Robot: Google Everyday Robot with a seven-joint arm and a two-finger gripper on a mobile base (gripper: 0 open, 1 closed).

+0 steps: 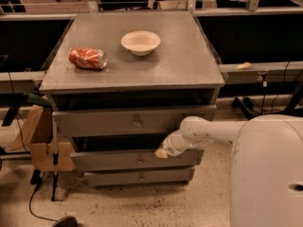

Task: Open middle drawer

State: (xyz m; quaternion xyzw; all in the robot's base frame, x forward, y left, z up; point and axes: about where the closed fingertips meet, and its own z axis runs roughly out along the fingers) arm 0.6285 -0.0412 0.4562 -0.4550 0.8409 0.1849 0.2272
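Note:
A grey metal cabinet [132,65] has three drawer fronts with small brass knobs. The top drawer [94,123] is the tallest and stands a little out. The middle drawer [109,161] lies below it, its knob [140,161] at the centre, and a dark gap shows above its front. The bottom drawer [118,178] is the narrowest. My gripper [161,152] is at the end of my white arm, at the top edge of the middle drawer front, right of its knob.
A crushed red can [88,58] and a white bowl [140,42] sit on the cabinet top. A cardboard box [42,141] and a thin post [55,164] stand at the cabinet's left. Dark desks run behind. My white base [267,174] fills the lower right.

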